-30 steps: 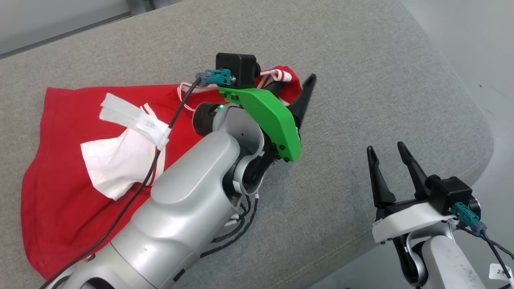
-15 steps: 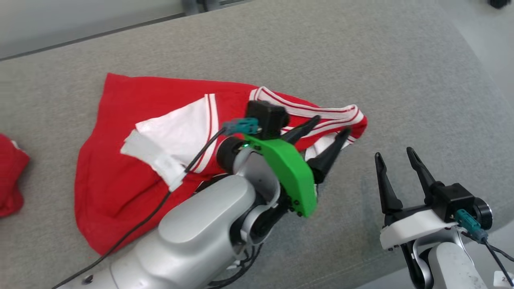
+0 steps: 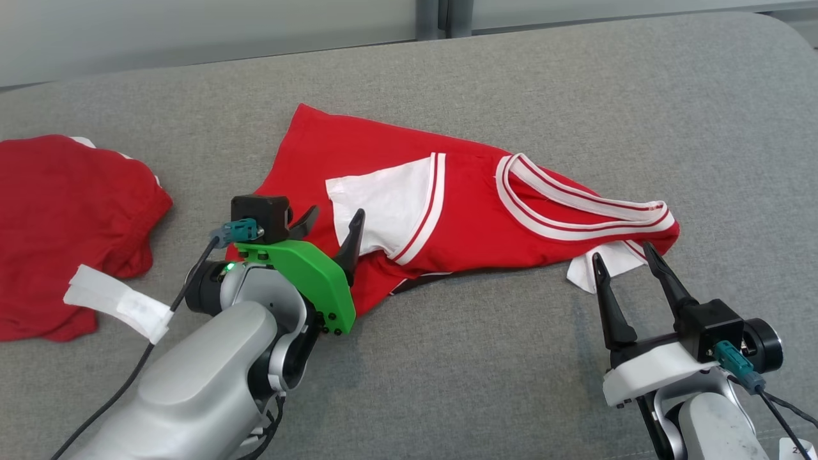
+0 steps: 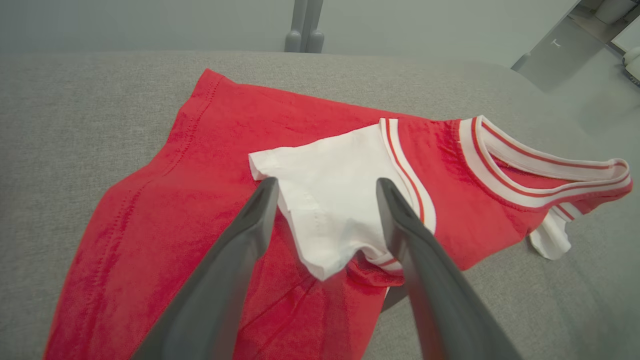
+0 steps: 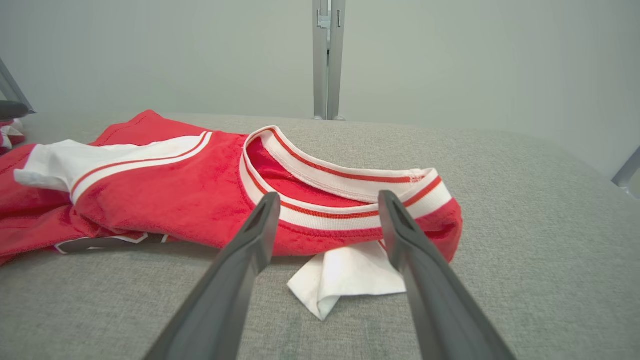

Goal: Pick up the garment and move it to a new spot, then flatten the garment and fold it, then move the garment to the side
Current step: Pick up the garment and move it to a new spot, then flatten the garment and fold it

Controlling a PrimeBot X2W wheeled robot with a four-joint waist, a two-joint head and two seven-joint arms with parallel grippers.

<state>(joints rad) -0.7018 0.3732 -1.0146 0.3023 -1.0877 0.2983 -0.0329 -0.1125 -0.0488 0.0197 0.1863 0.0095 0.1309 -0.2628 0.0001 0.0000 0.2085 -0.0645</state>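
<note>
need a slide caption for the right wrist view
Open right gripper poised before the striped collar of a crumpled red shirt on a grey cushion.

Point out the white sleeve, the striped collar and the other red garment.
white sleeve (image 4: 330, 200), left wrist view, middle of its white cloth
striped collar (image 5: 325, 222), right wrist view, near white band
other red garment (image 3: 57, 204), head view, middle of its cloth

The right claw (image 5: 325, 197), dark fingers (image 5: 240, 270) spread wide and empty, faces the white-striped collar (image 5: 340, 185) of the crumpled red shirt (image 5: 165, 200) on the grey fabric desk (image 5: 500, 210).
</note>
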